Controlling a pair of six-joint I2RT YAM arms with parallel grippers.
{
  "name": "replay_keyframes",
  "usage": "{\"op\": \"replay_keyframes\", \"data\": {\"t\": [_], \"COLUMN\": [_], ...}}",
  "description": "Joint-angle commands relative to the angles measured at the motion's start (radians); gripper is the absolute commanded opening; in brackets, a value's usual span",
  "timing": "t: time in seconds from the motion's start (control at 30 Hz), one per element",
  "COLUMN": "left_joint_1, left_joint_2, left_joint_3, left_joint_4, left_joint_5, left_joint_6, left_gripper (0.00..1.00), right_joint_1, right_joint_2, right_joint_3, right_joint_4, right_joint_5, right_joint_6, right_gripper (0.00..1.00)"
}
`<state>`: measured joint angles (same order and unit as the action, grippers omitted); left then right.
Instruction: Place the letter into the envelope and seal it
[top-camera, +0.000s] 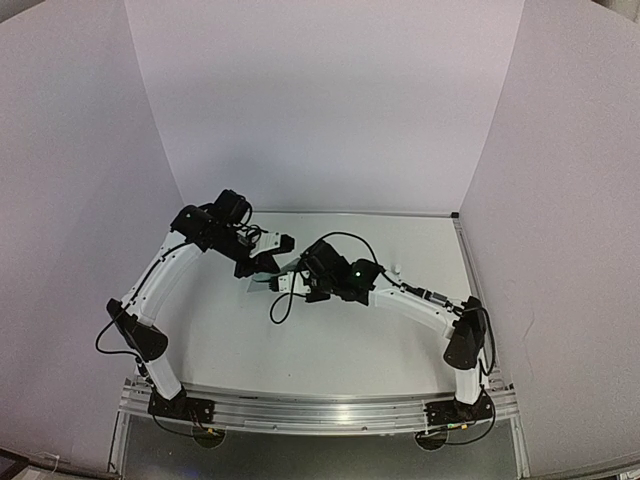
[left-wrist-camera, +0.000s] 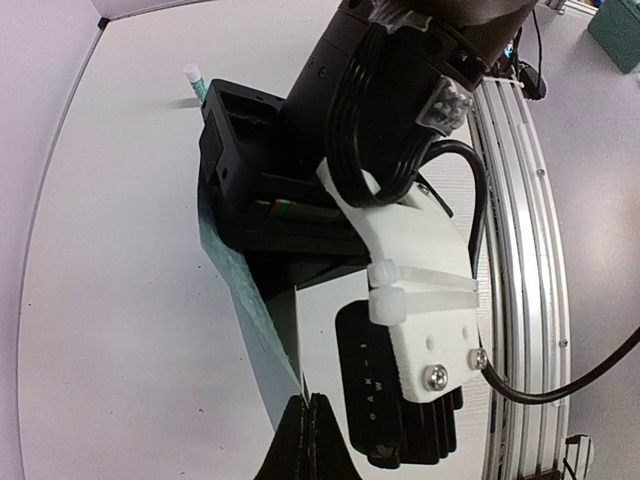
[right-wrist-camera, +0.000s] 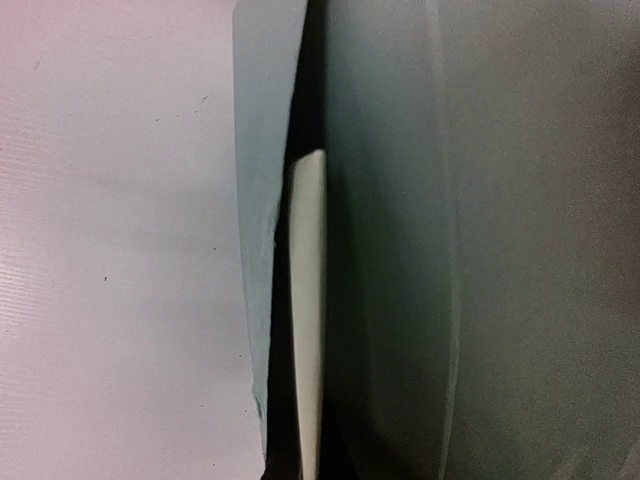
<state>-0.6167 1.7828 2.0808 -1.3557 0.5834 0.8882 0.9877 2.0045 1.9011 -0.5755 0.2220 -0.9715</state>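
We find the envelope (right-wrist-camera: 540, 250) raised at mid-worktop (top-camera: 330, 340), with the letter (right-wrist-camera: 308, 300) a cream sliver inside its mouth. The left hand (left-wrist-camera: 310, 440), at 11 o'clock, pinches the envelope's edge, likely to steady it. The right hand (top-camera: 290, 283), at 3 o'clock, is closed, on what we cannot tell

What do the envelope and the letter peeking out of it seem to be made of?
The envelope looks like thin matte teal paper: a soft, slightly ragged edge, gentle bowing, no gloss. The letter, only a cream sliver in the opening, also looks like matte paper; too little shows to say more.
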Motion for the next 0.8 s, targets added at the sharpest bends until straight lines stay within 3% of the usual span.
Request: {"op": "replay_keyframes", "data": {"t": [0.0,0.27,0.7,0.77], "left_joint_1": [-0.005,0.003,0.086,0.086], "left_joint_2": [-0.061,-0.096,-0.126,-0.128], "left_joint_3": [0.031,-0.037,-0.055,-0.067], "left_joint_4": [-0.116,-0.03,0.042,0.041], "left_joint_5": [0.082,0.169,0.3,0.292], "left_joint_6": [-0.024,-0.072,-0.103,-0.101], "left_gripper": [0.0,0.0,0.0,0.0], "right_joint_1": [-0.015,-0.001,-0.008,-0.009], "right_joint_2": [0.0,0.045,0.058,0.058], "right_joint_3": [0.006,0.118,0.07,0.077], "right_joint_4": [-0.056,-0.043,-0.026,-0.013], "right_joint_5": [0.007,-0.178,-0.275,-0.286], "right_joint_6": [0.08,0.218,0.293,0.324], "right_gripper": [0.0,0.0,0.0,0.1]}}
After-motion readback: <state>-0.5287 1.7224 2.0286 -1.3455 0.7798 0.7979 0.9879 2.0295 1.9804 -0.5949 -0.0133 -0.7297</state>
